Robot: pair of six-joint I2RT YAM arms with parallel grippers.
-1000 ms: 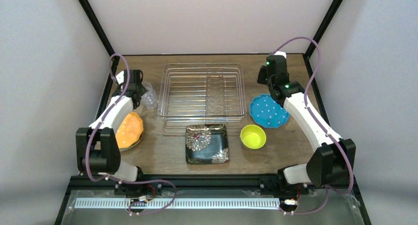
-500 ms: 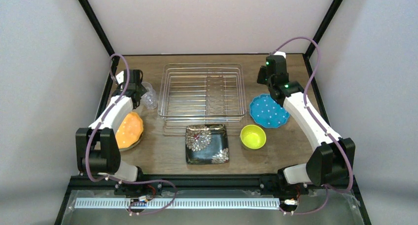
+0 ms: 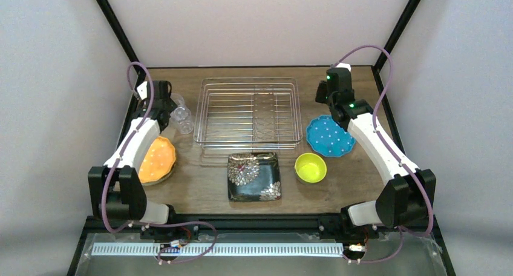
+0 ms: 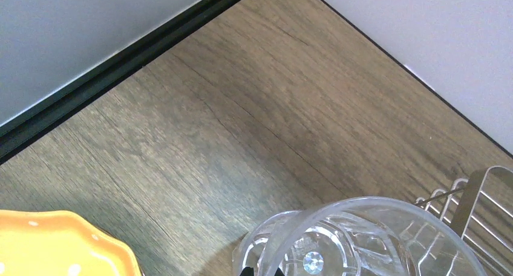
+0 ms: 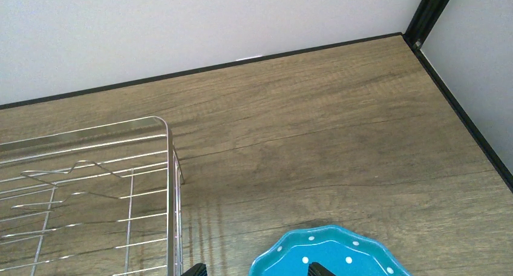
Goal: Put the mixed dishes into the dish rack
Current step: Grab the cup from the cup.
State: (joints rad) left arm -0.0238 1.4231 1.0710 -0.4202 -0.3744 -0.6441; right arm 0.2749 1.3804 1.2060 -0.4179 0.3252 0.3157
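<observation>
Two arms reach over the desk (image 3: pixel 199 188), one along each side. The left fingers (image 4: pixel 257 273) are at the far left corner, clenched on the wall of a clear glass cup (image 4: pixel 369 239). In the left wrist view the cup fills the bottom edge, its wide rim turned toward the camera. Seen from above, the cup (image 3: pixel 181 115) sits between the desk's left edge and the left side of the dish rack (image 3: pixel 249 109). A second clear shape shows just beside it, and I cannot tell whether that is another cup. I also cannot tell whether the held cup's base touches the wood.

The dish rack lies in the middle of the desk's far half, with nothing in it. The orange plate (image 3: pixel 158 160) rests by the left edge, partly under the left arm. The black square floral plate (image 3: pixel 254 176) lies at the middle of the near half, just in front of the rack. The yellow-green bowl (image 3: pixel 310 167) stands to its right, a little apart.

The blue plate (image 3: pixel 330 137) lies near the right edge, beside the rack's right near corner. The right fingers (image 5: pixel 316 269) are spread wide and released, holding nothing, above the plate's far rim (image 5: pixel 339 255).
</observation>
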